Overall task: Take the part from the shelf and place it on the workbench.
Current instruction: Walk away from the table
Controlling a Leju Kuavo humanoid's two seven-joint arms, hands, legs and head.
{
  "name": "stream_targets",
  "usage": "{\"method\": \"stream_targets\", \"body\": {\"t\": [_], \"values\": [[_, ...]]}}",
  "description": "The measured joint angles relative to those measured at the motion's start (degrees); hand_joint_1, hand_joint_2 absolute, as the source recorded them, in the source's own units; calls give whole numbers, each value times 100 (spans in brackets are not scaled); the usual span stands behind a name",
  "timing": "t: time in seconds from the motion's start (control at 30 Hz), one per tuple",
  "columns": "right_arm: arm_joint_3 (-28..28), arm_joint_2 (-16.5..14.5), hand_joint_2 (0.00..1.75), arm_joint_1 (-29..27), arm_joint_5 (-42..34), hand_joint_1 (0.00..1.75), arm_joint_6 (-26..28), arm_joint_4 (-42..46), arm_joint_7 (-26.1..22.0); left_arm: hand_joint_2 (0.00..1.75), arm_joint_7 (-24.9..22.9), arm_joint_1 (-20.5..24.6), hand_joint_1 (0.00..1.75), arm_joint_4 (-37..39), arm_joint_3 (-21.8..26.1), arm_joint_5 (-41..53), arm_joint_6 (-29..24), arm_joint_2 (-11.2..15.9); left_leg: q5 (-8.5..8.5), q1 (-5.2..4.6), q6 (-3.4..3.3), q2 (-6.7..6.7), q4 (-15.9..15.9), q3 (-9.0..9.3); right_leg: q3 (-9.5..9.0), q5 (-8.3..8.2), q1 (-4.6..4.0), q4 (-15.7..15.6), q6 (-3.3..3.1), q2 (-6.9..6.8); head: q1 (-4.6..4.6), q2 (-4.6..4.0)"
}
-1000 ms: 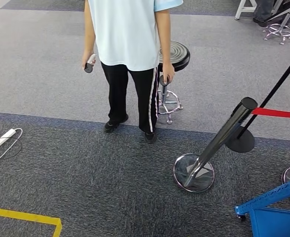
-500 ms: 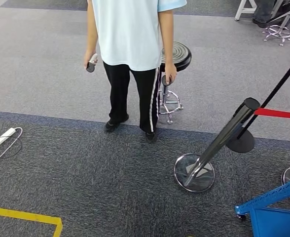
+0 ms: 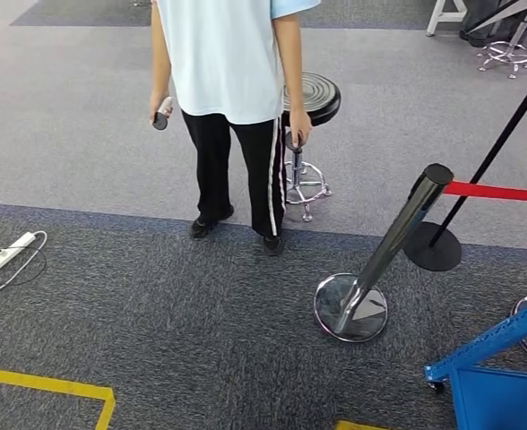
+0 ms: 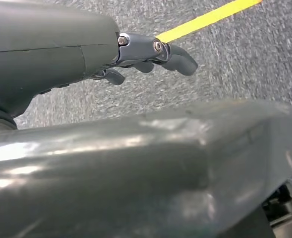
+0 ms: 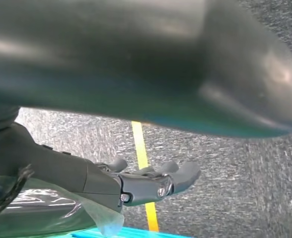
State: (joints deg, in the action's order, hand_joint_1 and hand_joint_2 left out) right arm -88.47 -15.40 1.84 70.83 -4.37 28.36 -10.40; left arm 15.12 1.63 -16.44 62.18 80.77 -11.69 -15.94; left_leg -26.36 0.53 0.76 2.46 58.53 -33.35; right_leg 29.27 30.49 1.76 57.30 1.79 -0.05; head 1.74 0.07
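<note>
Both my hands hang over grey carpet with nothing in them, and I cannot find the part anywhere.

My left hand (image 4: 148, 54) has its dark fingers (image 4: 178, 59) loosely extended and apart, touching nothing, above speckled grey carpet (image 4: 249, 59) crossed by a yellow floor tape line (image 4: 208, 17). My right hand (image 5: 152, 181) looks the same, fingers slightly spread and holding nothing, over another yellow tape strip (image 5: 139, 141). From the head view I see a person in a pale blue shirt and black trousers (image 3: 234, 98) standing ahead of me, holding a small dark controller (image 3: 160, 116) in each hand. Behind them is a black round stool (image 3: 311, 98); to the right stand a chrome barrier post (image 3: 383, 260) with a red belt (image 3: 497, 192) and the corner of a blue metal frame (image 3: 490, 367). A white power strip (image 3: 12, 250) lies far left.
</note>
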Motion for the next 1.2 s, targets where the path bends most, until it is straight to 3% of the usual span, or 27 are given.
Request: {"method": "stream_targets", "body": {"t": [0.07,0.13,0.17,0.2,0.23,0.33,0.4,0.5,0.57,0.63,0.67,0.7,0.73,0.8,0.87,0.9,0.97,1.03,1.07,1.2], "values": [[-1,1,0,2,7,0,1,-1,0,0,0,-1,0,0,0,-7,3,-1,-472,15,22,-97,460,-157,102,-98,-32,-1,-94,1,-11,0],[-1,1,0,2,19,0,3,-2,-2,0,-1,0,0,0,0,-16,3,2,-996,-1,-9,-171,1214,-347,217,-204,-91,5,-139,8,-18,0],[-1,1,0,1,24,0,3,-2,-3,0,-2,-1,0,0,0,-20,3,2,-1107,-20,-45,-188,1471,-373,274,-253,-124,8,-154,15,-20,0],[-1,1,0,0,27,0,4,-3,-4,0,-2,-1,0,0,0,-25,2,3,-1090,-47,-93,-196,1517,-303,340,-297,-154,10,-168,25,-19,0],[-1,1,0,1,30,0,4,-4,-5,0,-2,-1,0,0,0,-27,2,3,-974,-83,-147,-201,1334,-128,394,-336,-178,12,-178,37,-16,0],[-1,0,0,12,38,0,4,-26,-7,0,-2,5,0,-1,0,-30,-4,10,-598,-226,-341,-235,102,676,490,-450,-210,13,-176,70,-14,0],[-1,-1,0,12,45,0,3,-44,-8,0,-2,12,0,-2,0,-31,-15,14,-557,-282,-407,-243,-287,880,519,-520,-203,12,-129,75,-19,0],[-1,7,0,6,47,0,4,-51,-9,0,-2,8,0,-2,1,-40,-39,2,-415,-266,-425,-217,-398,853,572,-556,-191,29,-39,68,-31,0],[-2,20,0,6,48,0,9,-54,-9,0,-2,4,0,-2,2,-48,-42,-9,-292,-232,-427,-189,-467,799,753,-258,-186,394,10,64,-15,0],[-3,32,0,3,49,0,13,-56,-10,0,-2,-8,0,-2,3,-62,-43,-16,-228,-227,-427,-155,-465,704,1022,190,-165,1114,65,60,2,0],[-2,37,0,-3,49,0,13,-57,-10,0,-2,-16,0,-2,3,-69,-43,-18,-201,-222,-417,-135,-459,660,1097,319,-149,1397,93,55,1,0],[-2,44,0,-12,49,0,13,-59,-11,0,-2,-21,0,-2,4,-74,-44,-20,-177,-214,-404,-118,-449,619,1075,344,-133,1491,120,47,1,0],[-1,49,0,-19,50,0,13,-60,-12,0,-2,-24,0,-2,5,-77,-44,-21,-160,-199,-387,-106,-428,580,927,266,-113,1346,150,34,1,0],[-1,61,0,-16,51,0,12,-64,-16,0,-2,-21,0,-2,7,-79,-44,-22,-160,-173,-334,-91,-340,508,404,24,-64,588,222,-6,4,0],[-1,61,0,-3,55,0,9,-76,-22,0,-1,-13,0,-3,8,-80,-44,-14,-198,-176,-272,-88,-212,433,58,-79,-38,35,188,-3,1,0],[-1,59,0,-2,56,0,9,-82,-25,0,0,-10,0,-4,8,-83,-45,-8,-217,-191,-273,-88,-168,407,28,-62,-37,-37,146,3,-3,0],[-1,58,0,-10,62,0,11,-88,-31,0,-1,-8,0,-4,9,-91,-46,-2,-217,-206,-379,-93,-137,385,16,-87,-44,-35,58,3,-17,0],[-1,58,0,-5,67,0,13,-92,-39,0,-2,-8,0,-4,10,-95,-46,1,-185,-210,-500,-96,-136,372,2,-106,-58,-35,31,-2,-18,0],[-1,58,0,-3,69,0,13,-93,-43,0,-2,-7,0,-4,11,-92,-45,1,-170,-210,-528,-98,-137,366,7,-113,-66,-34,20,-2,-16,0],[-1,58,0,-2,71,0,14,-95,-48,0,-2,-6,0,-4,14,-88,-44,1,-148,-193,-553,-100,-141,357,12,-115,-100,-30,-21,-1,-16,0]]}}
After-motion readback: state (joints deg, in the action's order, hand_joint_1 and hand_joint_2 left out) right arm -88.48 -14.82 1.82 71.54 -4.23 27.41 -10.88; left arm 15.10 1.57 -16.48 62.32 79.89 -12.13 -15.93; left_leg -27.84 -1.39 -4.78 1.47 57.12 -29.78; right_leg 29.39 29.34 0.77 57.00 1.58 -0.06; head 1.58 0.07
